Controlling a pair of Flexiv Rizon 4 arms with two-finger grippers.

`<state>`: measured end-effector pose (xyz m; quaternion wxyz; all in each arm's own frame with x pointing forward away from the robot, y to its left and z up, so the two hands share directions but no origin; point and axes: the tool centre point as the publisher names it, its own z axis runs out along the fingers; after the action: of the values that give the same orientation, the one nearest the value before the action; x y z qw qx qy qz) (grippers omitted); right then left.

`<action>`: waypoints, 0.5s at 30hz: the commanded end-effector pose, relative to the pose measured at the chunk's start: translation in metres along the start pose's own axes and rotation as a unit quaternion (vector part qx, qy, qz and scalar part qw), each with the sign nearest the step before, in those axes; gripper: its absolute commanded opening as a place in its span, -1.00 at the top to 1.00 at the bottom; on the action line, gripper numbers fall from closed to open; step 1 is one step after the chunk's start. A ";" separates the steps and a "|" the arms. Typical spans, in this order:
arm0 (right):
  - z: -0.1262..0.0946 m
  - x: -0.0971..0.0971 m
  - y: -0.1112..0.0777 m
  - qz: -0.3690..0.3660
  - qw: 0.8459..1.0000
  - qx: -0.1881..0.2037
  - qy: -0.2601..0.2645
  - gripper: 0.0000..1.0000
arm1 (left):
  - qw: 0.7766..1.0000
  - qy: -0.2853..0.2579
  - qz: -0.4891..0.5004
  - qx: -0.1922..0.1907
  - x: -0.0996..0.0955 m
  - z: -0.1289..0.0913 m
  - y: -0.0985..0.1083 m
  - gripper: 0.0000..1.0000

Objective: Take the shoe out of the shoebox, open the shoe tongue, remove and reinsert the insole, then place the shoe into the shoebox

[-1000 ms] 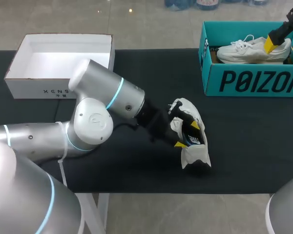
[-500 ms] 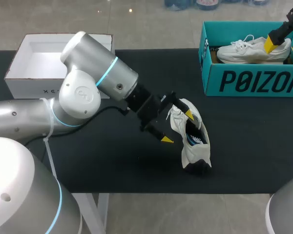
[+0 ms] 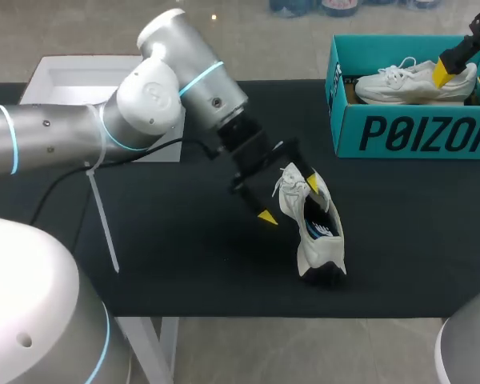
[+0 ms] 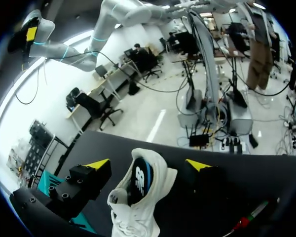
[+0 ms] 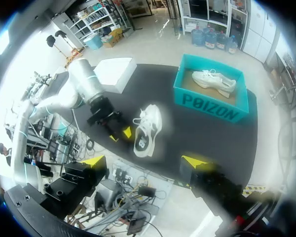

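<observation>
Left tool (image 3: 288, 199) holds its fingers apart either side of the white shoe (image 3: 320, 240); right tool (image 5: 144, 161) is likewise spread.

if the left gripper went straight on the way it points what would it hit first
Most likely the shoe: it lies right ahead of the left gripper, between its open jaws. How near is unclear.

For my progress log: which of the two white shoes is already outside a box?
The shoe on the black table, between the open fingers of the left tool; the other shoe lies inside the teal shoebox.
</observation>
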<state>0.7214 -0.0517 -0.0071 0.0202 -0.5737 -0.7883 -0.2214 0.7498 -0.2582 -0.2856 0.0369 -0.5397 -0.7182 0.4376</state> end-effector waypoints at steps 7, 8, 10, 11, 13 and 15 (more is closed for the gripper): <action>0.000 0.000 0.003 0.001 1.000 0.003 0.000 -1.00 | 0.999 0.043 -0.001 0.001 -0.004 0.000 0.002 -1.00; 0.000 0.000 0.003 0.001 1.000 0.003 0.000 -1.00 | 0.997 0.074 -0.022 -0.024 -0.006 0.000 0.003 -1.00; 0.000 0.000 0.003 0.001 1.000 0.003 0.000 -1.00 | 0.993 0.094 -0.050 -0.056 -0.007 -0.002 0.001 -1.00; 0.000 0.000 0.003 0.001 1.000 0.003 0.000 -1.00 | 0.988 0.114 -0.061 -0.079 -0.008 -0.001 0.001 -1.00; 0.000 0.000 0.003 0.001 1.000 0.003 0.000 -1.00 | 0.985 0.117 -0.071 -0.107 -0.008 0.001 -0.001 -1.00; 0.000 0.000 0.003 0.001 1.000 0.003 0.000 -1.00 | 0.979 0.134 -0.074 -0.137 -0.008 0.005 -0.002 -1.00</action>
<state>0.7214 -0.0517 -0.0071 0.0202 -0.5737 -0.7883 -0.2214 0.7556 -0.2598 -0.2932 0.0884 -0.5346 -0.7625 0.3535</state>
